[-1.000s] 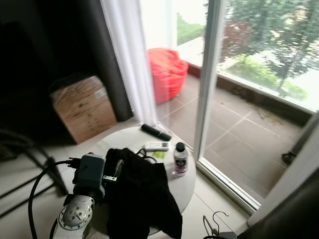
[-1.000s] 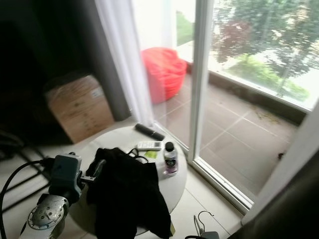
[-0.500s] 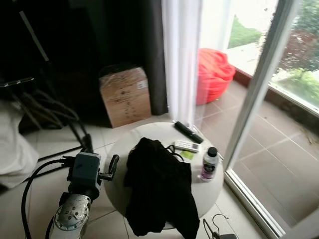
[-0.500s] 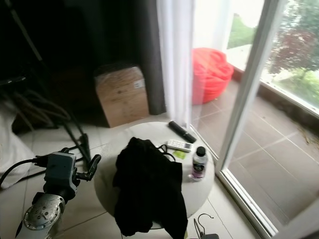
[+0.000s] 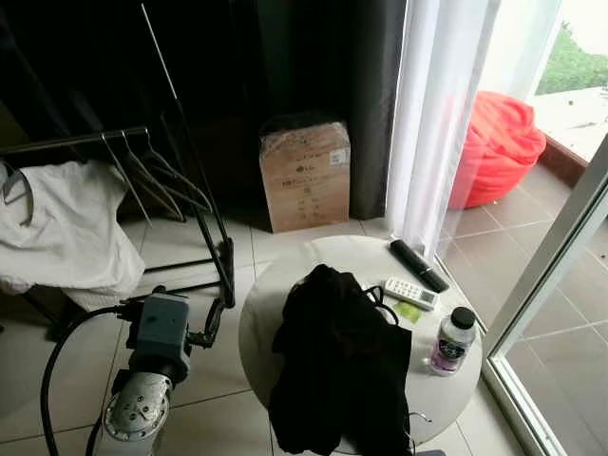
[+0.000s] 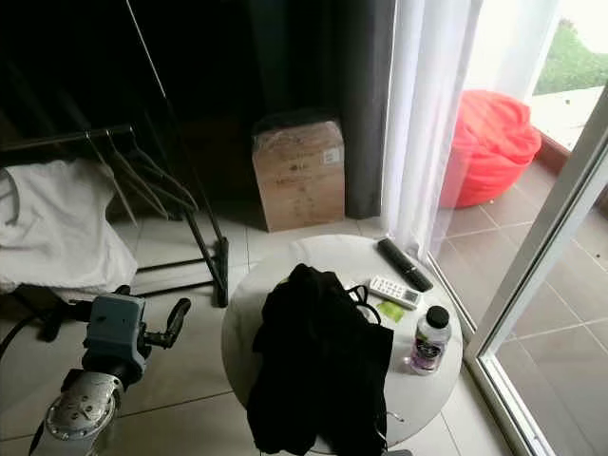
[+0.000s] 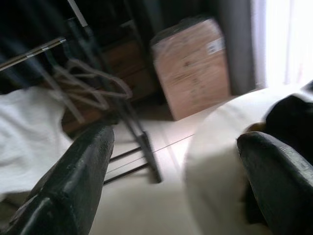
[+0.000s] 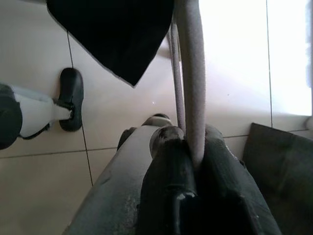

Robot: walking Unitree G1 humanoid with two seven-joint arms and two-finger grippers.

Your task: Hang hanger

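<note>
The hanger (image 8: pixel 191 73), a thin, stiff, light grey rod, is pinched in the right end effector (image 8: pixel 188 142), with black garment (image 5: pixel 337 370) draped over the round white counter (image 5: pixel 275 294); gripping the neck looks secure. Left end effector (image 7: pixel 171 166) is spread. The rack (image 5: pixel 76 142), probably the target, stands near.

Legible text: "LG" on the cardboard box.
</note>
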